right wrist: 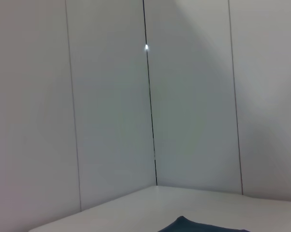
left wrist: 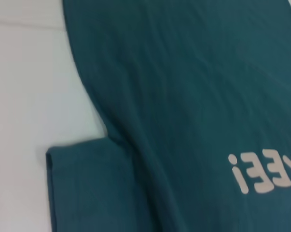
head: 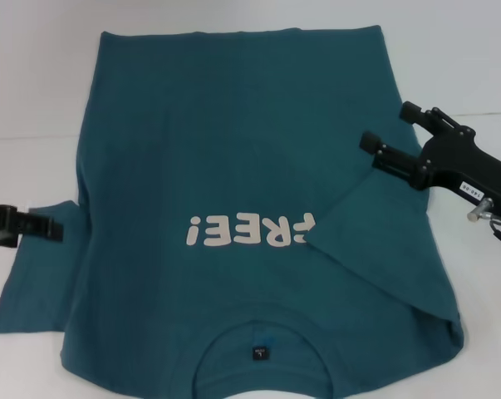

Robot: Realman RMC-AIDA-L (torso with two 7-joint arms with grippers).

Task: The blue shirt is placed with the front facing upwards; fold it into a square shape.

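The blue shirt (head: pixel 233 141) lies spread on the white table, front up, collar and dark neck label (head: pixel 258 353) nearest me. Its white "FREE!" lettering (head: pixel 233 230) is partly covered by the right sleeve (head: pixel 383 241), which is folded inward over the chest. My right gripper (head: pixel 389 126) hovers open just beyond that fold's tip, with nothing between its fingers. My left gripper (head: pixel 26 224) sits at the left edge, over the flat left sleeve (head: pixel 34 283). In the left wrist view the shirt (left wrist: pixel 193 87) fills the right and lower part of the frame, with the sleeve (left wrist: pixel 87 188) beside bare table.
White table (head: pixel 34 100) surrounds the shirt on the left, far and right sides. In the right wrist view, pale wall panels (right wrist: pixel 111 106) rise behind the table and a sliver of the shirt (right wrist: pixel 203 226) shows at the frame's edge.
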